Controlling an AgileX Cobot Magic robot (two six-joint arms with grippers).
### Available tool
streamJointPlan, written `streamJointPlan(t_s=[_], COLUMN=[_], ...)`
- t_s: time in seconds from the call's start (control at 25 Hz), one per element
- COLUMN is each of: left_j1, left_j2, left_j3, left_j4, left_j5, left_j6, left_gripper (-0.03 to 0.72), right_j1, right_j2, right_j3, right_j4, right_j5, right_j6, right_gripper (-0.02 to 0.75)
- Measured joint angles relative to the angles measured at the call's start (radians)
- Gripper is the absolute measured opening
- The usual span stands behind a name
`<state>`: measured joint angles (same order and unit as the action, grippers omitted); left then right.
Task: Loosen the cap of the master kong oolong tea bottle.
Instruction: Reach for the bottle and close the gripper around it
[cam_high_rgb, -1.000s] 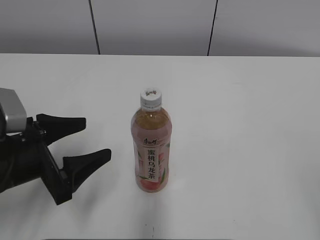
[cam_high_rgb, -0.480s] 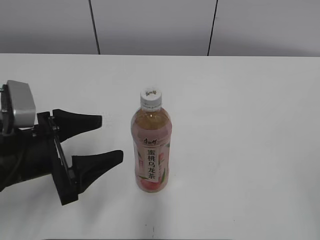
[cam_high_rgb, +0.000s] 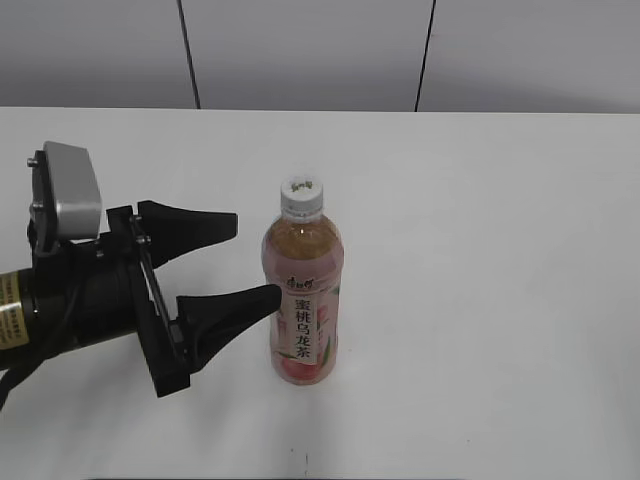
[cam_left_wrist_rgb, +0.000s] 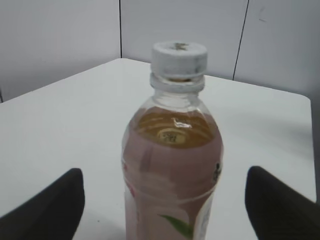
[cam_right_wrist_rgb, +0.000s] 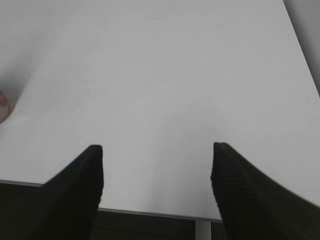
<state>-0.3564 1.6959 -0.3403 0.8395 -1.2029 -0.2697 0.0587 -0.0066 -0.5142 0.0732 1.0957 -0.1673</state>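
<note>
The master kong oolong tea bottle (cam_high_rgb: 303, 300) stands upright mid-table, with a pink-and-white label and amber tea. Its white cap (cam_high_rgb: 301, 194) sits on top. In the left wrist view the bottle (cam_left_wrist_rgb: 172, 165) fills the centre, with its cap (cam_left_wrist_rgb: 179, 59) near the top. My left gripper (cam_high_rgb: 255, 260) is open just left of the bottle; its fingertips are close to the bottle's side and do not touch it. In the left wrist view the left gripper's (cam_left_wrist_rgb: 165, 192) fingers flank the bottle with gaps. My right gripper (cam_right_wrist_rgb: 156, 155) is open and empty over bare table; it is out of the exterior view.
The white table (cam_high_rgb: 480, 250) ends at a grey panelled wall (cam_high_rgb: 310, 50) behind. In the right wrist view the table's near edge (cam_right_wrist_rgb: 150, 212) lies under the fingertips, and a pink sliver of the bottle (cam_right_wrist_rgb: 3, 106) shows at the left border.
My left arm has moved right toward the bottle, jaws open, from about a hand's width away to right beside it. The bottle has not moved.
</note>
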Motion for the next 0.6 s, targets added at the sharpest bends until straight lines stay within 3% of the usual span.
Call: streamJointPlan(t_s=[0.36, 0.6], left_j1=[0.000, -0.040], left_j2=[0.031, 0.046], left_j3=[-0.018, -0.047], left_j4=[0.002, 0.001], left_j5=[-0.001, 0.000], left_j6=[-0.037, -0.037], left_gripper=[0.593, 0.592], right_j1=[0.000, 0.000], right_j2=[0.000, 0.000], right_j3=[0.000, 0.000], right_j4=[0.000, 0.000], right_j5=[0.000, 0.000], right_j6=[0.000, 0.000], right_gripper=[0.512, 0.512])
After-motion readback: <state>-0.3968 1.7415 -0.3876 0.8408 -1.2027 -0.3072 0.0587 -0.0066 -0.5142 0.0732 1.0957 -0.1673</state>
